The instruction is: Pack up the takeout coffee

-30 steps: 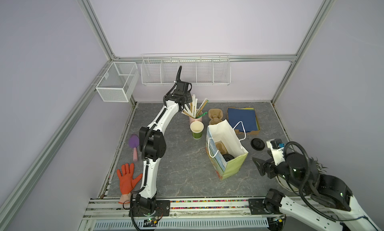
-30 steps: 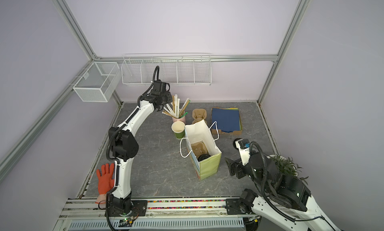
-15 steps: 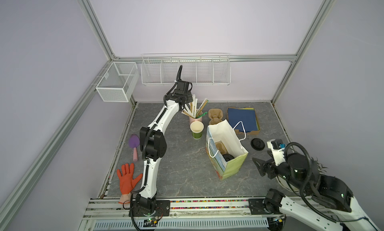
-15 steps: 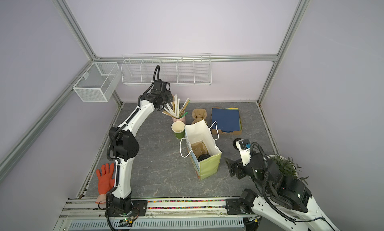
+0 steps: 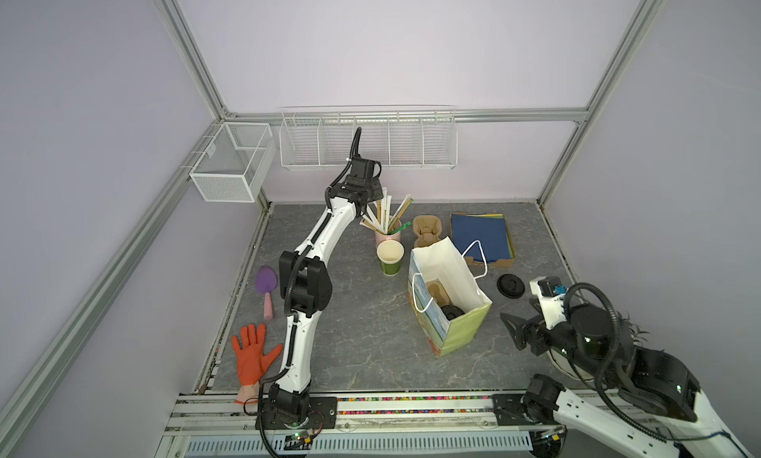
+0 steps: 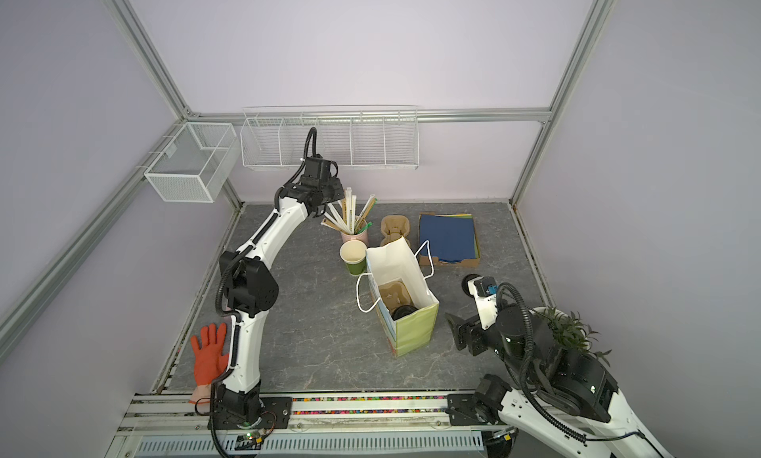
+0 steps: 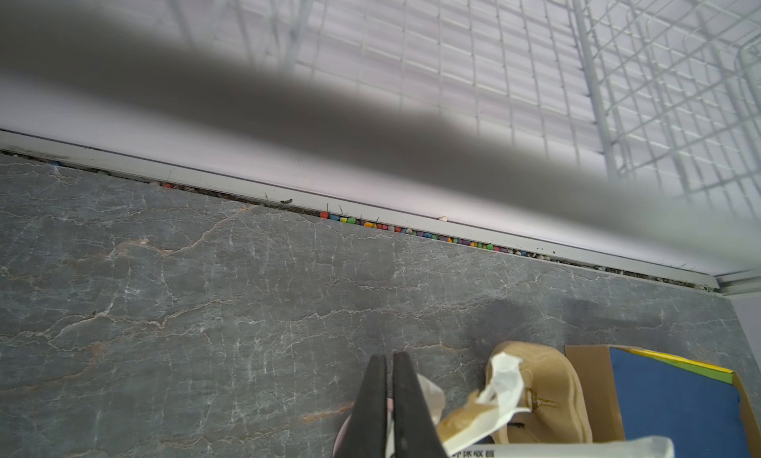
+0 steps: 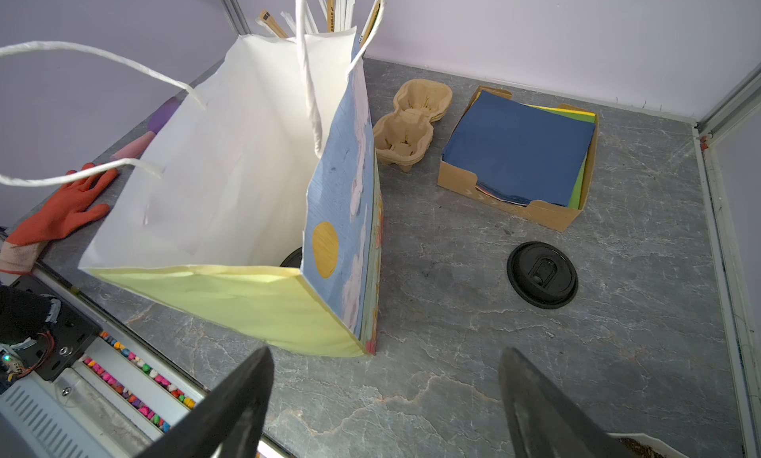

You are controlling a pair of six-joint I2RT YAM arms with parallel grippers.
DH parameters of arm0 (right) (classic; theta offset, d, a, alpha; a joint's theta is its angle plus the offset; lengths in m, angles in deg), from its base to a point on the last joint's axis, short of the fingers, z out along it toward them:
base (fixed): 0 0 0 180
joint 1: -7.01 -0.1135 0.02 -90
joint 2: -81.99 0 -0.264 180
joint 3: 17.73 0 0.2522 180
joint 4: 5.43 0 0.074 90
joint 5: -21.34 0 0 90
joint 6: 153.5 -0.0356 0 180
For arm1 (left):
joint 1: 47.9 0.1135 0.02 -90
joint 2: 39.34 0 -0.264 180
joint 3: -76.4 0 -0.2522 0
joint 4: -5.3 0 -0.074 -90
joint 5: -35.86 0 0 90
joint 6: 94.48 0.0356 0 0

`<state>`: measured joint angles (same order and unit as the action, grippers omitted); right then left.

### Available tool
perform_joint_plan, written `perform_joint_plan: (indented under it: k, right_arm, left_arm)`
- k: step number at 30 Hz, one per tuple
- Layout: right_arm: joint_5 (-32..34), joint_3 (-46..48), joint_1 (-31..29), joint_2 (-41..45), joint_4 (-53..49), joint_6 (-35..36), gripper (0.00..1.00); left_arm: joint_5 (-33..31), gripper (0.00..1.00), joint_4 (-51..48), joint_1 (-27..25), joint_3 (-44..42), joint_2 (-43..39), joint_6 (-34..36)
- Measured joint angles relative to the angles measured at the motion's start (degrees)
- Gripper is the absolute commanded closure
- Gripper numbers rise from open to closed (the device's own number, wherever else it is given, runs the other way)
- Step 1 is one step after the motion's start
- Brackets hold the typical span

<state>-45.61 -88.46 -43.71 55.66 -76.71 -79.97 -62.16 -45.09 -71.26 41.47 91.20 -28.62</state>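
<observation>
Jaws of the right gripper (image 8: 385, 351) stood wide apart and empty nearest us. They hung low over the grey marbled worktop (image 5: 362, 336), just beside the standing paper bag with a yellow-green end and white lining (image 5: 461, 332). Inside that bag we saw the black paper takeout coffee cup (image 5: 453, 312) as a dark circle from above, next to a tan moulded-pulp cup carrier (image 5: 436, 293). A round black plastic lid (image 5: 510, 286) lay flat on the worktop, apart from the bag. Farther back stood an open green paper cup (image 5: 390, 266) and, just behind it, a pink cup of paper-wrapped straws (image 5: 381, 234). Above those straws the left gripper (image 7: 389, 355) had its jaws pressed together. We could not tell whether a straw was caught between them.
</observation>
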Motion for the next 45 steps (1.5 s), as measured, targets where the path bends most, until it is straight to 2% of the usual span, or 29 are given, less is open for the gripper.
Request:
perform_joint_plan:
  k: [17, 25, 45]
  right_arm:
    - [-0.2, 0.3, 0.0, 0.2, 0.2, 0.0, 0.12]
    - [-0.2, 0.3, 0.0, 0.2, 0.4, 0.0, 0.12]
    - [-0.4, 0.4, 0.0, 0.2, 0.5, 0.0, 0.12]
  left_arm:
    - [0.4, 0.9, 0.1, 0.0, 0.1, 0.1, 0.7]
    - [-0.3, 0.86, 0.1, 0.0, 0.1, 0.2, 1.9]
    - [-1.4, 0.89, 0.2, 0.0, -0.1, 0.5, 3.3]
